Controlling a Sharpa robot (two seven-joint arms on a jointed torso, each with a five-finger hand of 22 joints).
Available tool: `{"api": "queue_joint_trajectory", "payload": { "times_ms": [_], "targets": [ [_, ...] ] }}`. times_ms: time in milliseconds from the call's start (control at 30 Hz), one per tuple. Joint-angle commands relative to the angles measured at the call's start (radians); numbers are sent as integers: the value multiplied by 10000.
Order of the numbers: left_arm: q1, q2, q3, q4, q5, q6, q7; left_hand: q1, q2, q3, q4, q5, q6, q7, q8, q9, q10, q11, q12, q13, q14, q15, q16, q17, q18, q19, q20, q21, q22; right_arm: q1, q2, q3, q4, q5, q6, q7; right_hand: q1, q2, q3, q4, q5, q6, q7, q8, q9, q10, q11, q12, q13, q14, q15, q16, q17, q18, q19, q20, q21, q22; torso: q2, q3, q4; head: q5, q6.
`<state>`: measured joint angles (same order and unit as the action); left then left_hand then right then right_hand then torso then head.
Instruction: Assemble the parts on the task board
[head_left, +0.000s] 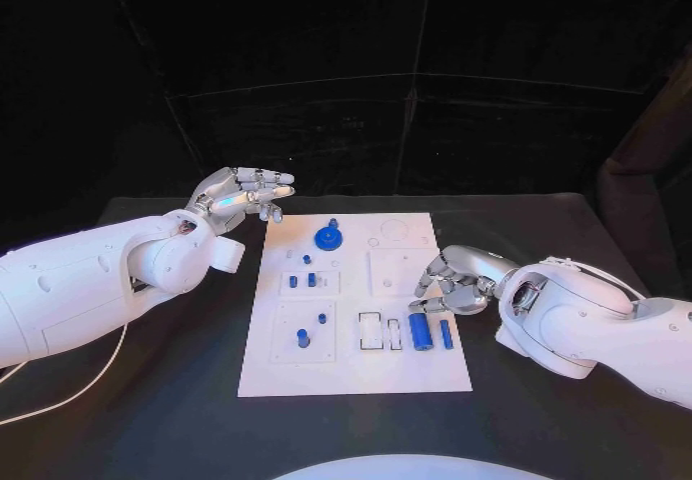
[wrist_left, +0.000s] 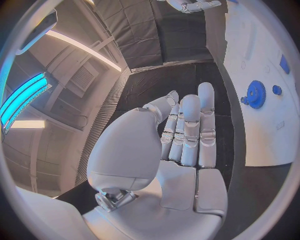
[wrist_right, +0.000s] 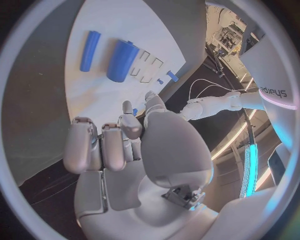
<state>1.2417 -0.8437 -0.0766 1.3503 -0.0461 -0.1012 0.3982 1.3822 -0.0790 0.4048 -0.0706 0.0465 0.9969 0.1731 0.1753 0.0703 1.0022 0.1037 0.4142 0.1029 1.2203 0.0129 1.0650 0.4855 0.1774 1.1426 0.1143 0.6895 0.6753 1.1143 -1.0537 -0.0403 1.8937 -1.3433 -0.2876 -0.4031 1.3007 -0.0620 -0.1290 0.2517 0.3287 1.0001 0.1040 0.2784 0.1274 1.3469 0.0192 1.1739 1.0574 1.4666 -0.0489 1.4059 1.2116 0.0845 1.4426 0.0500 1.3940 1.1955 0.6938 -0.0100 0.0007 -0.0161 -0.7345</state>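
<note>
The white task board (head_left: 353, 370) lies in the middle of the table. A blue gear (head_left: 329, 238) stands near its far end, also seen from the left wrist (wrist_left: 255, 94). Small blue pegs (head_left: 293, 281) and two more small pieces (head_left: 303, 338) sit on its left half. A thick blue cylinder (head_left: 420, 331) and a thin blue rod (head_left: 446, 334) lie near the right edge. My left hand (head_left: 245, 192) hangs raised beside the board's far left corner, fingers straight, holding nothing. My right hand (head_left: 459, 280) hovers at the board's right edge, just beyond the cylinder (wrist_right: 122, 61), fingers curled in on nothing.
Two empty rectangular frames (head_left: 382, 330) lie on the board left of the thick cylinder. Black table shows on both sides of the board and in front of it. A white cable (head_left: 72, 385) trails under my left arm.
</note>
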Motion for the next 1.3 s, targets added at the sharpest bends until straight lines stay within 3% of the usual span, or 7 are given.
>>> {"api": "queue_joint_trajectory", "payload": {
  "times_ms": [33,567,933,1300],
  "targets": [
    [13,3,-10,13,34,10,162,-91,19,-6,-75,44,-64,-13,52,-11,-68,-25,55,-12,-43,21,65,-9,52,31,-3,-35,-15,-57,-130,-8,206,4,122,-1415,-213,-41,-255,215,-201,-97,-38,189,99,64,-15,248,342,473,-68,97,69,-145,21,34,65,58,-9,-5,-15,-78,29],
    [12,-11,-67,12,34,105,126,-99,23,-9,-78,44,-54,-15,66,-7,-65,-26,75,-11,-44,20,68,-13,52,31,-2,-37,-16,-404,35,-20,178,-721,993,-2166,-464,-38,-561,395,-433,-227,-60,483,317,66,-24,413,663,479,-72,156,182,-135,-11,23,53,30,-5,-5,-14,-205,-4],
    [12,-24,-80,16,34,134,100,-100,23,-9,-78,44,-54,-15,66,-7,-65,-26,75,-11,-44,21,68,-13,52,31,-2,-37,-16,-740,422,-20,8,-824,1142,-2243,-498,-17,-588,393,-460,-232,-68,535,360,111,-30,497,786,484,-76,173,219,-139,-5,21,63,52,1,-14,-1,-213,-38],
    [12,-40,-84,13,34,151,77,-135,16,-25,-71,43,-61,-9,77,-7,-82,-21,94,-13,-48,24,71,-24,51,29,1,-42,-18,-864,679,-20,-199,-1081,1261,-2310,-381,52,-595,354,-417,-213,-97,683,483,104,-53,521,868,498,-93,221,317,-141,-5,7,73,72,-9,-17,-11,-205,-69]
  ]
}}
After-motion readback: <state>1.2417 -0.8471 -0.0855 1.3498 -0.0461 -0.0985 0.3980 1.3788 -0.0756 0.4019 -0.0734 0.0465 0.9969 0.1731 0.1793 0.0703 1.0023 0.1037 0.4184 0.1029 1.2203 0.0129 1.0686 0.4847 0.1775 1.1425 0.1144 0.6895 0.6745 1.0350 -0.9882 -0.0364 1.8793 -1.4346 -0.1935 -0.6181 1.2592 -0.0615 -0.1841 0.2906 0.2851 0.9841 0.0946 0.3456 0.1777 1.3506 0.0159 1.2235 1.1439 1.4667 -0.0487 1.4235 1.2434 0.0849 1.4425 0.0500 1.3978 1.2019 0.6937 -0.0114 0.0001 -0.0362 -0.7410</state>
